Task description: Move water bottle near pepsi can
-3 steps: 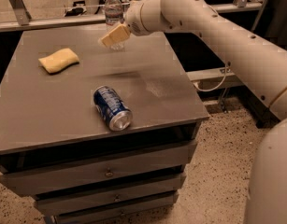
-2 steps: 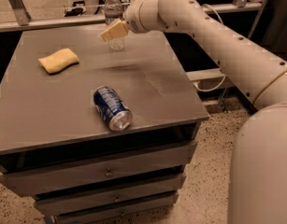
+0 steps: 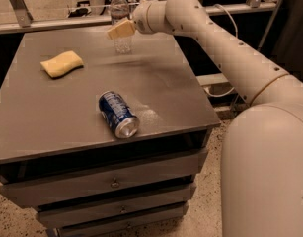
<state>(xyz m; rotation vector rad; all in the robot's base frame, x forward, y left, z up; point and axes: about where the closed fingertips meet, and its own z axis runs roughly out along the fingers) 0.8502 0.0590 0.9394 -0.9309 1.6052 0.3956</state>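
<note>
1. Gripper [image 3: 122, 29] at the far edge of the table [image 3: 180, 93], pressed up against the mid-height of the water bottle [image 3: 119, 9]; not clamped on it yet, though how far apart the fingers are, cannot tell from this view.
2. Bottle upright, white cap on top, clear lower body showing below the gripper.
3. Likely light and thin-walled, so gives under a hard squeeze; smooth plastic, probably a little slippery; tall and narrow, so tips easily.
4. Best taken around the middle, about where the gripper sits now: firm enough not to slide, gentle enough not to crush. Kept upright through the carry.
5. Pepsi can [image 3: 118, 114] on its side near the front edge, silver top toward the camera, well apart from the bottle. Looks ready to roll if nudged, so calls for a set-down just beside it, not against it.
6. Yellow sponge [image 3: 62, 63] at the left, well apart from both and seemingly off the path.
7. Arm [image 3: 215, 38] reaching in from the right.
</note>
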